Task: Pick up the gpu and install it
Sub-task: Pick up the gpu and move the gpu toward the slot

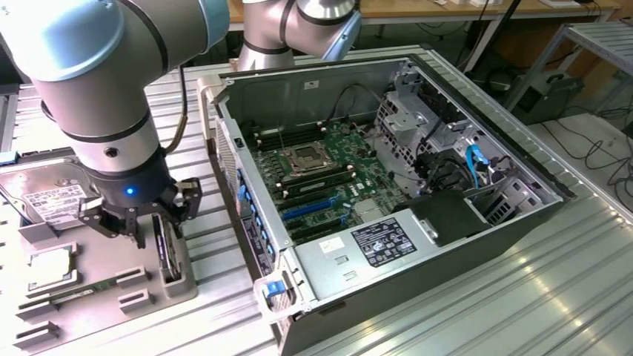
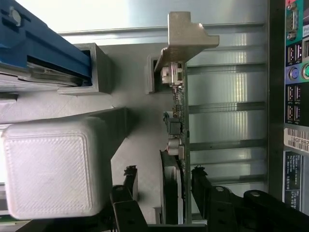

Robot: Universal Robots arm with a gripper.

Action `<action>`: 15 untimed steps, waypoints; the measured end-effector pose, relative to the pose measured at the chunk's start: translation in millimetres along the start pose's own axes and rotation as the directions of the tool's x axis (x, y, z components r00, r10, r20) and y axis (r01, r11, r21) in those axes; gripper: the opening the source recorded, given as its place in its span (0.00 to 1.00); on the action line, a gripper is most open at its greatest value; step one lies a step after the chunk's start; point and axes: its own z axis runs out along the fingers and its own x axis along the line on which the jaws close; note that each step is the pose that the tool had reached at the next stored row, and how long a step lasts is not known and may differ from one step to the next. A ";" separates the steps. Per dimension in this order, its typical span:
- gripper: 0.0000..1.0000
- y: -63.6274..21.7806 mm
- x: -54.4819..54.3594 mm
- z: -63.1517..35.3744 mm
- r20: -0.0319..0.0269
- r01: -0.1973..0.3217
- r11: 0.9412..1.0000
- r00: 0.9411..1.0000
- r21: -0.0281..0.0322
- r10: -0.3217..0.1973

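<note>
Straddling gpu [image 2: 179, 140] with gripper [image 2: 164, 174], fingers [image 2: 129, 188] apart, nothing clamped: one just beside the board side, the other clear of the fan [image 2: 169, 193] side. Card on edge in gray fixture tray [image 2: 137, 130], directly between and below fingertips, long axis crosswise to closing direction, bracket [image 2: 186, 34] at far end. Open PC case [image 1: 416, 297] beyond.
</note>
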 end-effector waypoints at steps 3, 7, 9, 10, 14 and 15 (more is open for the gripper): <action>0.45 -5.5 -0.3 0.3 0.000 0.000 1.000 1.000 -0.003 0.000; 0.45 -7.6 -0.4 0.8 0.000 0.000 1.000 1.000 -0.005 0.000; 0.45 -7.1 -0.7 1.2 0.000 0.000 1.000 1.000 -0.005 0.000; 0.45 -5.8 -0.8 1.5 0.000 0.000 1.000 1.000 -0.005 0.000; 0.45 -3.4 -0.8 2.5 0.000 0.000 1.000 1.000 -0.005 0.000; 0.45 -2.3 -0.8 2.6 0.000 0.000 1.000 1.000 -0.005 0.000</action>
